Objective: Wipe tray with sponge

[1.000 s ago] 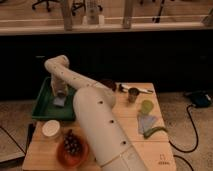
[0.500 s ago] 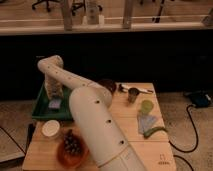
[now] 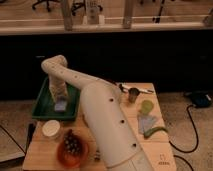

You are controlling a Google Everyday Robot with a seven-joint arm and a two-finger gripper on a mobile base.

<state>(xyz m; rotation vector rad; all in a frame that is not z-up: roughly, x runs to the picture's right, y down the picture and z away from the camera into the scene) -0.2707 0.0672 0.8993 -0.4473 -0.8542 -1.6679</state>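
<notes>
Pale wooden worktop (image 3: 172, 146) carries a dark green, low-rimmed plastic tray (image 3: 44, 102) at far left. The gripper (image 3: 60, 96) stands over the blue-grey rectangular sponge (image 3: 61, 106) inside it; it is clenched.

- You'll find no text, number or brand here that can be read.
- The table (image 3: 156, 148) carries a small dark mark (image 3: 161, 162) near its front right corner. It may be a logo or a label, but it is too blurred for you to make out.
- The white arm (image 3: 105, 120) shows only dark round dots along its shell.
- The gripper (image 3: 60, 102) is down inside the tray (image 3: 43, 103), at the sponge (image 3: 61, 107). You can read no writing on any of the three.
</notes>
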